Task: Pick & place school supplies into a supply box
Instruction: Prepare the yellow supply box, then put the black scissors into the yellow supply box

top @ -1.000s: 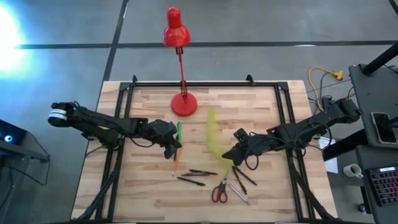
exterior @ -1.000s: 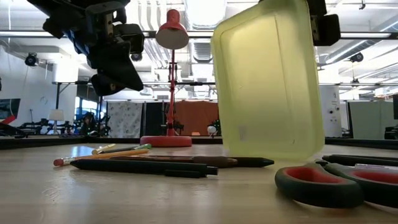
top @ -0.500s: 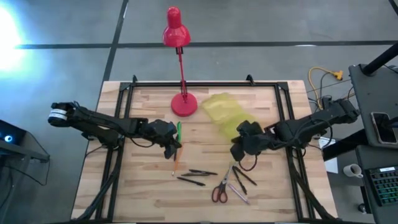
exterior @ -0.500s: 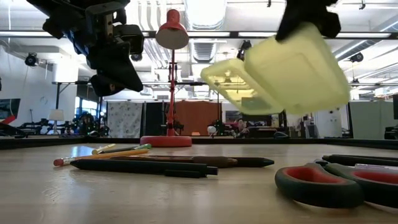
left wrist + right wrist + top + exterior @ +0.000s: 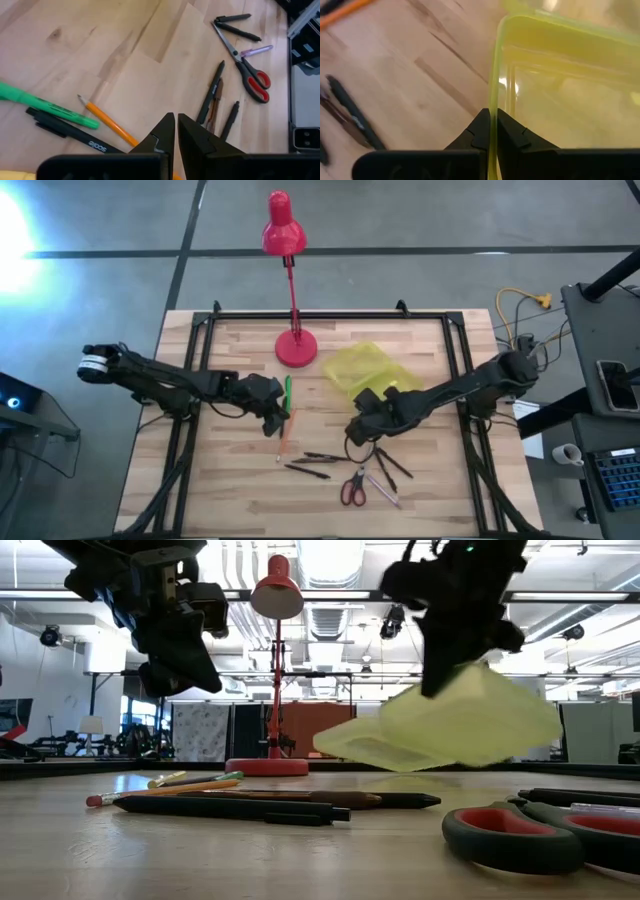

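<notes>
The right gripper has its jaws clamped on the rim of the translucent yellow-green soft plastic box, held tilted near the red desk lamp. The left gripper, jaws together, hovers over a green marker and orange pencil on the wooden desk.
</notes>
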Controlling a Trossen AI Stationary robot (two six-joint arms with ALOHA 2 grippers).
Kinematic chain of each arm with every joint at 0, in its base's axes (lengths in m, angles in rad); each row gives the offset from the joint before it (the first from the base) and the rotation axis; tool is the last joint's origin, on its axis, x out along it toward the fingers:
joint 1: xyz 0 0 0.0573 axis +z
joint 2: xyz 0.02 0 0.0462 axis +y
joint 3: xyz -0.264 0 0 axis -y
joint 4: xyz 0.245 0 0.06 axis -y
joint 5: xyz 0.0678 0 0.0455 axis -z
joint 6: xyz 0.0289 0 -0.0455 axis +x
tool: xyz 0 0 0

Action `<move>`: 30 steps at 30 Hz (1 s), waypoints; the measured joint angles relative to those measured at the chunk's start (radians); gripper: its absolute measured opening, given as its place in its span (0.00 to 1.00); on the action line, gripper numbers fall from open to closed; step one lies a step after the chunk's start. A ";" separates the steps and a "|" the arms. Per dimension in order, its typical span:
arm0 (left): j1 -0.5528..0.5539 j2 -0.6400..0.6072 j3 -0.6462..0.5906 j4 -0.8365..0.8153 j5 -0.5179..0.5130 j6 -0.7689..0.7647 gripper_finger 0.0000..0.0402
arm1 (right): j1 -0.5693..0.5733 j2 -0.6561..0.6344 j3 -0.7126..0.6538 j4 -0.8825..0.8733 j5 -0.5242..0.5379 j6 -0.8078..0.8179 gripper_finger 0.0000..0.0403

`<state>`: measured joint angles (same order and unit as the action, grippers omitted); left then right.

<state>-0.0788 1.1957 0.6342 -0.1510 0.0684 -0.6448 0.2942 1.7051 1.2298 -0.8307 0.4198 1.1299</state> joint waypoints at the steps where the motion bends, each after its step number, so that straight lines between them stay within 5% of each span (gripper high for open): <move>1: -0.007 0.000 0.000 0.000 0.000 0.000 0.01 | 0.000 0.010 -0.002 0.027 -0.001 0.018 0.02; 12: -0.070 0.000 0.000 -0.016 -0.064 -0.005 0.01 | -0.021 0.032 -0.005 0.174 -0.011 0.089 0.05; 22: -0.074 0.000 0.000 -0.017 -0.070 -0.005 0.01 | -0.023 0.032 -0.006 0.187 -0.094 0.128 0.29; 30: -0.074 -0.001 0.000 -0.017 -0.070 -0.005 0.01 | 0.019 0.002 0.029 0.174 -0.031 0.109 0.47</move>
<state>-0.1524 1.1952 0.6342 -0.1684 -0.0021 -0.6498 0.3127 1.7066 1.2592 -0.6569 0.3888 1.2387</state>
